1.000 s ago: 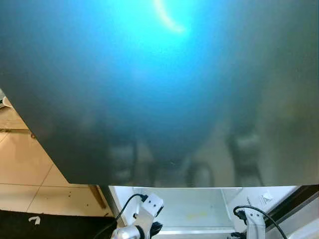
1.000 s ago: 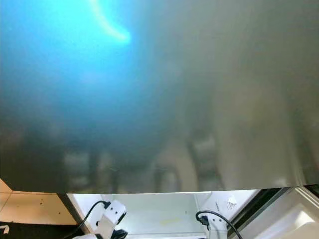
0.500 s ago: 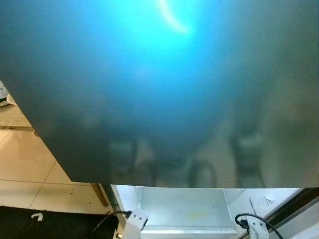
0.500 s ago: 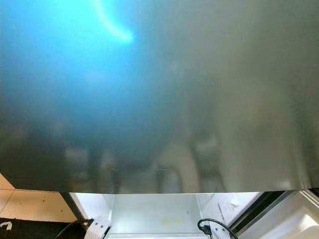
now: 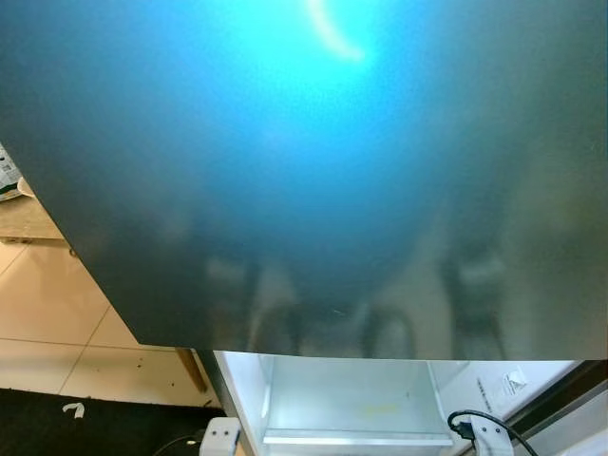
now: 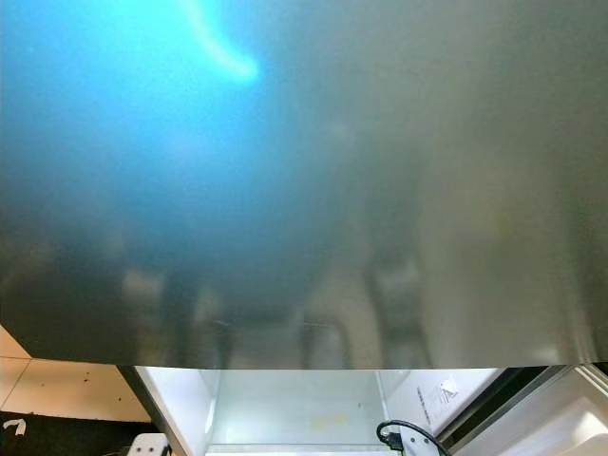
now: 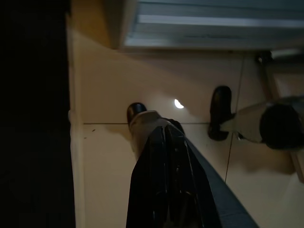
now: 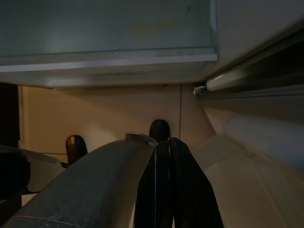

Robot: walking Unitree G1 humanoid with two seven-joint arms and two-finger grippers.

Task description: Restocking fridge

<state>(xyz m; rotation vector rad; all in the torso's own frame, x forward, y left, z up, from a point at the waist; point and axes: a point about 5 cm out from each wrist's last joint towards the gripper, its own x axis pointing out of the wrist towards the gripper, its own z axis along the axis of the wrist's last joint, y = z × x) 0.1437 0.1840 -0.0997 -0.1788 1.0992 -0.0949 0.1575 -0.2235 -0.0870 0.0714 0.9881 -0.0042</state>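
1. The big grey fridge door (image 5: 313, 171) hangs right in front, with the white fridge shelf (image 5: 356, 404) open below it.
2. Both arms hang low: left gripper (image 7: 167, 142) and right gripper (image 8: 170, 152) have jaws clenched, holding nothing.
3. The shelf sits ahead of the jaws, above the floor (image 7: 109, 161).
4. Good next step, I think: grab some food before reaching in.

Fridge door (image 5: 399, 190): brushed metal, satin sheen, blurred bluish reflection. Fridge interior (image 5: 351, 404): smooth white plastic, translucent shelf. Floor (image 5: 47, 313): glossy beige tile. Mat (image 5: 95, 427): matt black. Left end effector (image 7: 166, 180) fingers: glossy black plastic.
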